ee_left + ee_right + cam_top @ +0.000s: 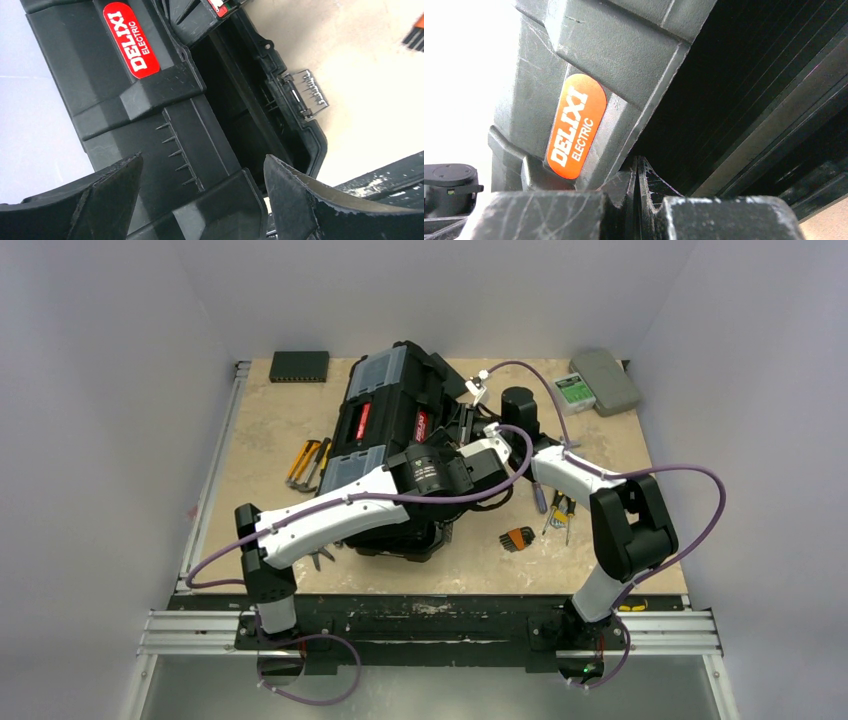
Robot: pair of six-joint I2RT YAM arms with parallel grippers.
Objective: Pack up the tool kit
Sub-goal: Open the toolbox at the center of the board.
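Note:
The black toolbox (385, 405) stands mid-table with its lid raised partway off the body. My left gripper (475, 472) is at its near right side. In the left wrist view the left gripper (203, 157) is open, its fingers (115, 200) either side of a black lid edge (200, 150), below a red label (131, 40) and the dark interior. My right gripper (462, 423) reaches in from the right. In its wrist view the right gripper (638, 165) is shut and empty, its tips against the lid's underside beside the orange label (576, 125).
Yellow-handled tools (305, 462) lie left of the box. A red-and-black hex key set (517, 538) and small screwdrivers (558, 508) lie to its right. A grey case (605, 380) and a green-labelled box (575, 390) sit back right, and a thin black device (299, 365) back left. A clear latch (306, 94) hangs off the box rim.

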